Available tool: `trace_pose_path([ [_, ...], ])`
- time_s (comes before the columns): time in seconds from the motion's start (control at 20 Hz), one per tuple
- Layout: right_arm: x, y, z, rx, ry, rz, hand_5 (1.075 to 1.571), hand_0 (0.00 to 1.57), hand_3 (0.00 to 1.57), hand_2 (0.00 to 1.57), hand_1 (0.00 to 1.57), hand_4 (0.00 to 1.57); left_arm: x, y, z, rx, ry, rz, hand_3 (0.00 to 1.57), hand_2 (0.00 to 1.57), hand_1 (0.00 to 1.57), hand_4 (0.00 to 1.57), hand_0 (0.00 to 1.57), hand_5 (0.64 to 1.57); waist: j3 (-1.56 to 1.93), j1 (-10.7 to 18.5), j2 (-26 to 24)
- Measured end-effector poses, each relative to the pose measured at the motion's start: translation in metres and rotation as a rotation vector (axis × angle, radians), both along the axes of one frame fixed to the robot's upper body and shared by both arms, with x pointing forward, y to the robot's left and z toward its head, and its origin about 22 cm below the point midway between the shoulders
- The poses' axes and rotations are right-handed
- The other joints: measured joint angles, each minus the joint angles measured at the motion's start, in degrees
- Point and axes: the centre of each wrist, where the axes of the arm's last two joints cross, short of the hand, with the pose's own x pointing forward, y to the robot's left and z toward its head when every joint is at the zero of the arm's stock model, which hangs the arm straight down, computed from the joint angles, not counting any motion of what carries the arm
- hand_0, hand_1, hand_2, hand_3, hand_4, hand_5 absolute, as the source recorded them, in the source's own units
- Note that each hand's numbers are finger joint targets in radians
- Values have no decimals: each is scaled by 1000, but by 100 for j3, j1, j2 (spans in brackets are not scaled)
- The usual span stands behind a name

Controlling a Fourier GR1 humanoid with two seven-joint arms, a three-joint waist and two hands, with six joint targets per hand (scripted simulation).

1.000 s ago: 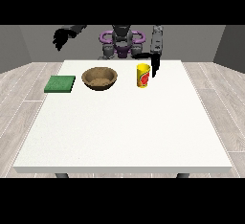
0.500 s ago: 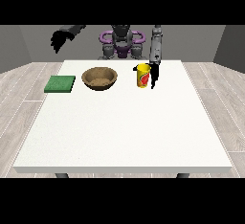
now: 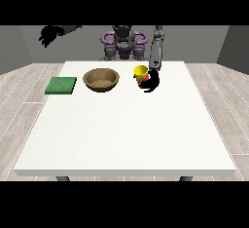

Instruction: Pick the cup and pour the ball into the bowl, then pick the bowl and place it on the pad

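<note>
A yellow cup with a red mark stands on the white table, right of the brown bowl. The hand at the view's right is down at the cup's right side, its black fingers wrapped against the cup. No ball shows; the cup's inside is hidden. A green pad lies flat at the table's left, beside the bowl. The hand at the view's left is raised high above the table's left edge, fingers curled, holding nothing.
The robot's torso stands behind the table's far edge. The grey forearm slopes down to the cup. Wooden floor surrounds the table.
The hand at the view's right has come down and closed in on the cup's right side. The other hand has stayed raised.
</note>
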Motion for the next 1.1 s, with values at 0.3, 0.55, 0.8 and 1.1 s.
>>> trace_pose_path([
  [0.3,1,-29,-17,17,115,-51,1563,0,314,0,0,629,10,-35,7,144,116,-21,1571,1571,1286,1413,1286,1467,-19,223,-698],
  [0.55,2,-43,-37,28,200,-75,1562,0,174,0,0,643,25,-64,23,433,138,-20,1571,1571,1362,1448,1362,1533,-2,336,-1180],
  [0.8,3,-47,-53,37,264,-81,1559,0,97,0,0,677,33,-96,27,703,182,-13,1571,1571,1362,1448,1362,1533,-8,387,-1487],
  [1.1,-9,-73,-74,56,303,-117,1556,0,0,0,0,675,44,-131,43,957,200,-24,1571,1571,1359,1466,1359,1531,-14,569,-1675],
])
